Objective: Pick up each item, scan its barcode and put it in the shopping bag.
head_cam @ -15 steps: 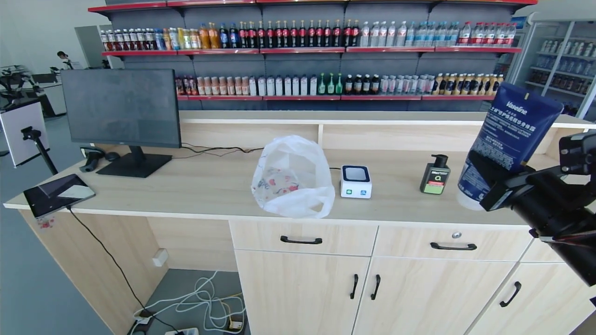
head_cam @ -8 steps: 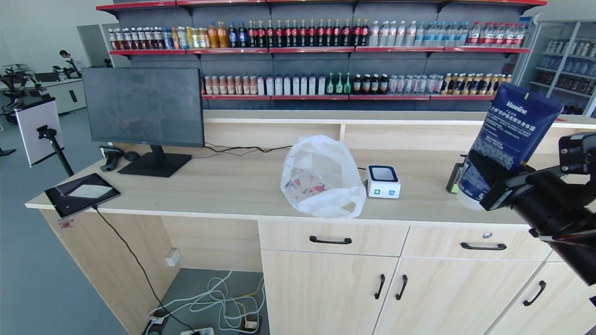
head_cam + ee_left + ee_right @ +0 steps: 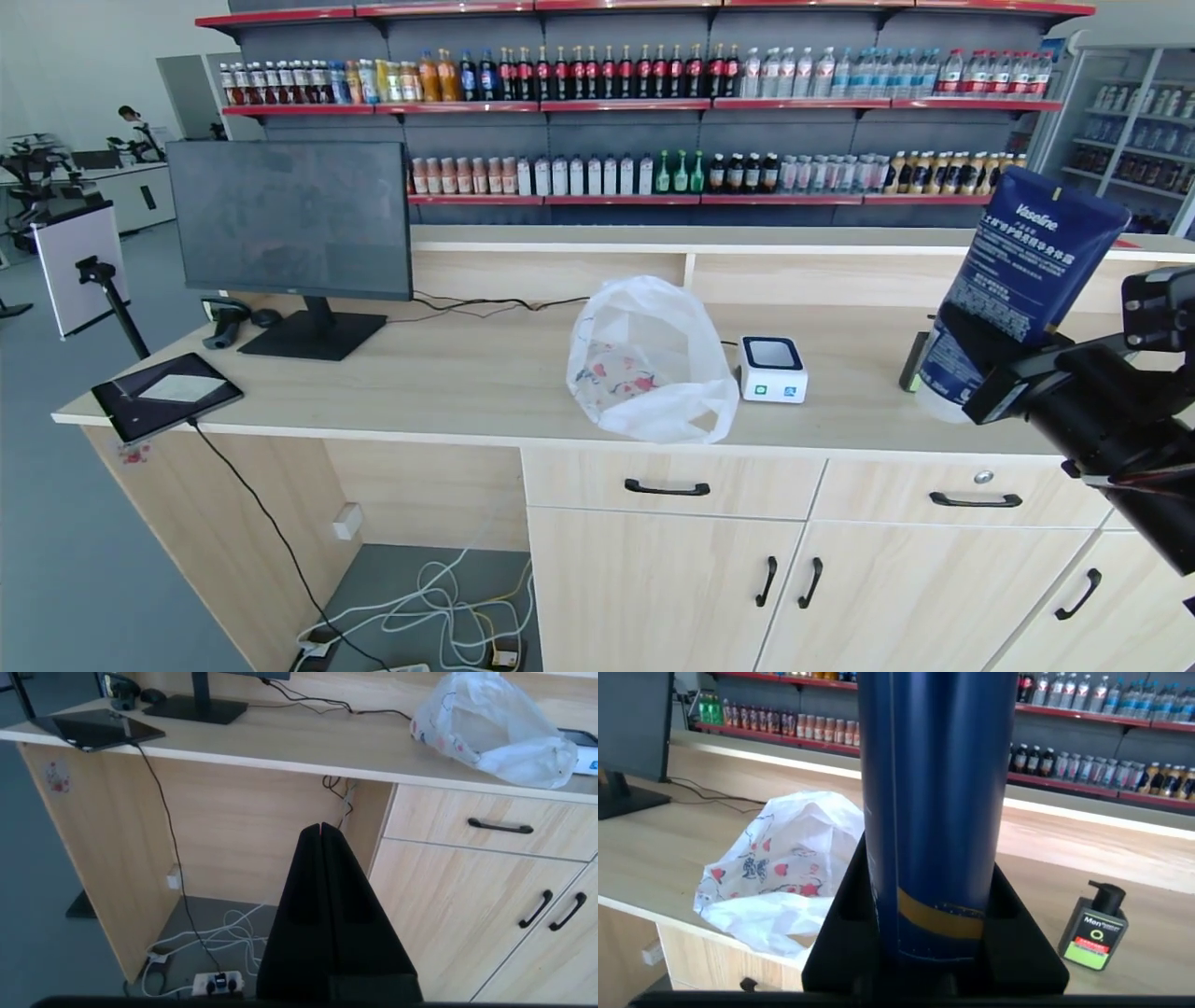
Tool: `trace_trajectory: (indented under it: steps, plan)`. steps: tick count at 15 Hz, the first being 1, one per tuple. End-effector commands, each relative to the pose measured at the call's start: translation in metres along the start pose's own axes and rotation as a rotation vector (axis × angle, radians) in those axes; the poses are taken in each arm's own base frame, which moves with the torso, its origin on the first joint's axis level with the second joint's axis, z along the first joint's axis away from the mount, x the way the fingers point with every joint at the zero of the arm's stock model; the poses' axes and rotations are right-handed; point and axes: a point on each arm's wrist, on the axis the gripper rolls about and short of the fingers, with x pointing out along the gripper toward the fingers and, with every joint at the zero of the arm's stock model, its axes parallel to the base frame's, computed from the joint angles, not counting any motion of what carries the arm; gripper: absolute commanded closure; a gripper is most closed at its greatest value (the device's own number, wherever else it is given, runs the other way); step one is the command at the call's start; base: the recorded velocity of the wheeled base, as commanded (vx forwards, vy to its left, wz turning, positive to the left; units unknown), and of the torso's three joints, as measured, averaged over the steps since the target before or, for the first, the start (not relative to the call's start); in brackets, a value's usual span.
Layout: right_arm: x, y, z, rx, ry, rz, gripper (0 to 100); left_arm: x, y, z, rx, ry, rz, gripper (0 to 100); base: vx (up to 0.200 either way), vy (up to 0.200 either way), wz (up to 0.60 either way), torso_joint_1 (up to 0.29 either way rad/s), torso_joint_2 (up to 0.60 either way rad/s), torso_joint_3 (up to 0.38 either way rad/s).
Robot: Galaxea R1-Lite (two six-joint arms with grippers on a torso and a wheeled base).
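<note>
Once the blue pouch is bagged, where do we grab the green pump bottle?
Grip the pump bottle across its boxy body, below the pump head, coming in level from the robot's side. It stands upright on the counter, apart from other things; the narrow head likely gives a poor hold.

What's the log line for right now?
right hand: shut on pouch, upright | left hand: shut, empty | bag: on counter beside scanner | bottle: on counter

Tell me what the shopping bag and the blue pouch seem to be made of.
Bag: thin plastic film, translucent white with a red print, crinkled and slumped on the counter. Pouch: probably flexible laminated plastic, smooth with a slight sheen, flattened to a sealed top edge.
</note>
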Motion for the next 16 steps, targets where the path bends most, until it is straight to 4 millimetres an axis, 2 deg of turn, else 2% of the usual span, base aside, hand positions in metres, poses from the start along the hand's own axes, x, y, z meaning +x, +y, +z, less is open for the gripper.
trace_trajectory:
  steps: [1,5,10,14,16]
  plan:
    - [0.0,0.0,-0.002,0.0,0.007,0.002,100,0.0,0.0,0.0,0.001,0.0,0.0,100,0.2,0.0,0.0,-0.002,0.0,0.002]
    - [0.001,0.001,-0.005,0.001,0.022,0.004,100,0.0,0.0,0.0,-0.001,0.0,0.0,100,0.2,0.0,0.0,0.01,0.0,-0.001]
    - [0.01,0.008,-0.017,0.011,0.056,0.034,100,0.0,0.0,0.0,-0.003,0.0,0.0,100,0.0,0.0,0.0,0.0,0.0,0.0]
    - [0.035,0.019,-0.029,0.034,0.054,0.066,100,0.0,0.0,0.0,-0.001,0.0,0.0,100,0.0,0.0,0.0,0.0,0.0,0.0]
    - [0.043,0.028,-0.044,0.042,0.094,0.094,100,0.0,0.0,0.0,-0.001,0.0,0.0,100,0.0,0.0,0.0,0.0,0.0,0.0]
